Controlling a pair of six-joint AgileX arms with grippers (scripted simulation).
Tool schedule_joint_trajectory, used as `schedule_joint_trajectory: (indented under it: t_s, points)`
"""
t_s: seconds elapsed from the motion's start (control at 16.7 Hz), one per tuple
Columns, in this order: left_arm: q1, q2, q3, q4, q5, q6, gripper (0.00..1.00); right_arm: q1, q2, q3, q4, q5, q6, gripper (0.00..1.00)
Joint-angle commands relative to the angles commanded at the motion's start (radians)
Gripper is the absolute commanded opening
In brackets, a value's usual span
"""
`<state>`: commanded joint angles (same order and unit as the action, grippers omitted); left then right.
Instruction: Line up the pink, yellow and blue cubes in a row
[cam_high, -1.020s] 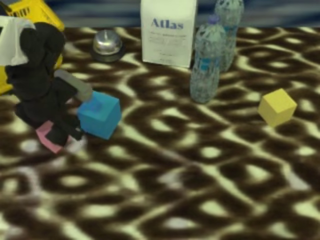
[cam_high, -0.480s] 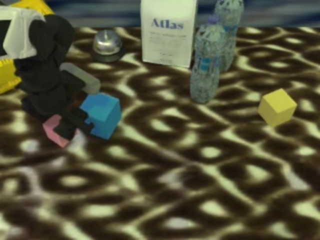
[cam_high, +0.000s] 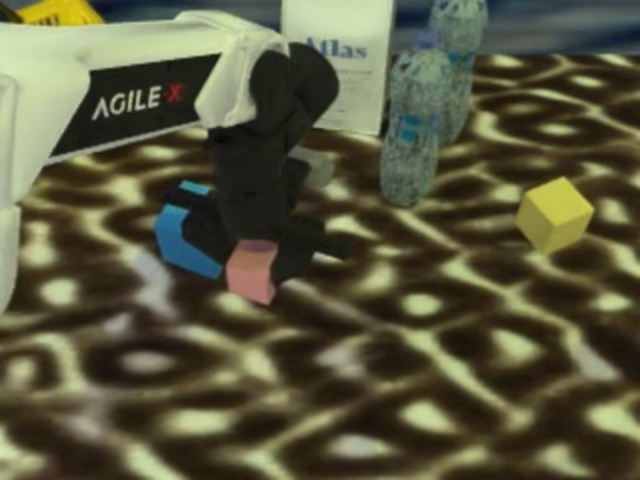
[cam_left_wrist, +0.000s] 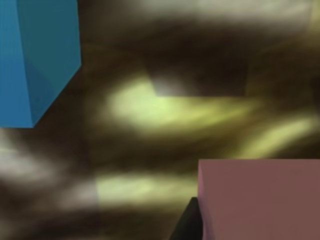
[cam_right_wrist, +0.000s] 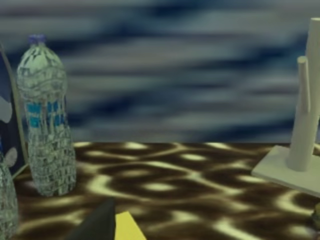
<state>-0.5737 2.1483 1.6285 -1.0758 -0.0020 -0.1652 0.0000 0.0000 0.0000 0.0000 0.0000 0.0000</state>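
Top view, nearest items first. Patterned brown-and-cream table surface (cam_high: 420, 400): bare across the near half.

Pink cube (cam_high: 252, 272): left of centre, held at the tip of the left gripper (cam_high: 258, 262), whose dark fingers close on it from both sides; whether it touches the table cannot be told. In the left wrist view the pink cube (cam_left_wrist: 260, 200) fills the near corner with one dark finger (cam_left_wrist: 187, 222) against its side.

Left arm (cam_high: 130, 95): white link lettered AGILE X, reaching in from the left edge, black wrist pointing down over the cubes.

Blue cube (cam_high: 180, 235): just beside the pink cube, on its left and slightly farther back, largely covered by the wrist. The left wrist view shows the blue cube (cam_left_wrist: 37, 60) apart from the pink one, with table pattern between them.

Yellow cube (cam_high: 554, 214): alone at the right side of the table, well apart from the other two, standing on the surface.

Right gripper (cam_right_wrist: 95, 225): seen only as a dark finger tip in the right wrist view, with a yellow corner just beside it; its opening cannot be told. Not seen in the top view.

Two clear water bottles (cam_high: 415, 120): upright, right of centre, one behind the other.

White carton lettered Atlas (cam_high: 337, 62): upright at the far edge, beside the bottles.

Yellow basket (cam_high: 55, 12): corner only, far left.

White stand with upright pegs (cam_right_wrist: 300, 150): shown in the right wrist view only.
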Motion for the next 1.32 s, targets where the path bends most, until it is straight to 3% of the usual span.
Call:
schedule_joint_trajectory:
  t_s: [0.3,0.6,1.08,1.32]
  points:
    - [-0.25,0.096,0.166,-0.088,-0.008,-0.504,0.0,0.0,0.0,0.0,0.0,0.0,0.0,1.0]
    - [-0.423,0.129,0.277,-0.127,-0.021,-0.799,0.0,0.0,0.0,0.0,0.0,0.0,0.0,1.0]
    - [-0.453,0.127,0.29,-0.126,-0.024,-0.846,0.0,0.0,0.0,0.0,0.0,0.0,0.0,1.0]
    - [-0.451,0.157,0.214,-0.016,-0.024,-0.845,0.0,0.0,0.0,0.0,0.0,0.0,0.0,1.0]
